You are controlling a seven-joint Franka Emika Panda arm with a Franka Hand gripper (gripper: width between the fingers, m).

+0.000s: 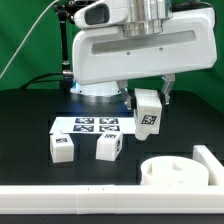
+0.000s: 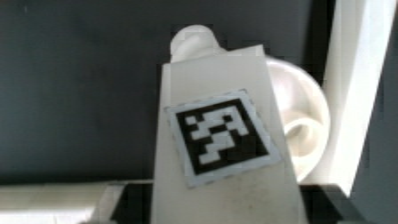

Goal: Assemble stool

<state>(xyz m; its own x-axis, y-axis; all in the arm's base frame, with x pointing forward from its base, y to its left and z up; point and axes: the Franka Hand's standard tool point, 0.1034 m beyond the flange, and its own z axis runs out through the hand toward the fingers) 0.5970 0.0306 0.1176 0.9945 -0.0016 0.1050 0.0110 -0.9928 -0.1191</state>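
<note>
My gripper point(image 1: 148, 98) is shut on a white stool leg point(image 1: 149, 112) and holds it in the air above the table, its tag facing the camera. In the wrist view the held leg point(image 2: 217, 135) fills the middle, with its tag plain to see and the round seat disc point(image 2: 302, 115) behind it. The seat disc point(image 1: 176, 173) lies on the table at the exterior view's front right, below and to the right of the held leg. Two more legs lie on the table: one point(image 1: 63, 147) at the left, one point(image 1: 108, 148) beside it.
The marker board point(image 1: 88, 125) lies flat behind the two loose legs. A long white rail point(image 1: 100, 200) runs along the front edge and turns up at the right point(image 1: 208, 158) next to the seat disc. The arm's white base point(image 1: 95, 85) stands at the back.
</note>
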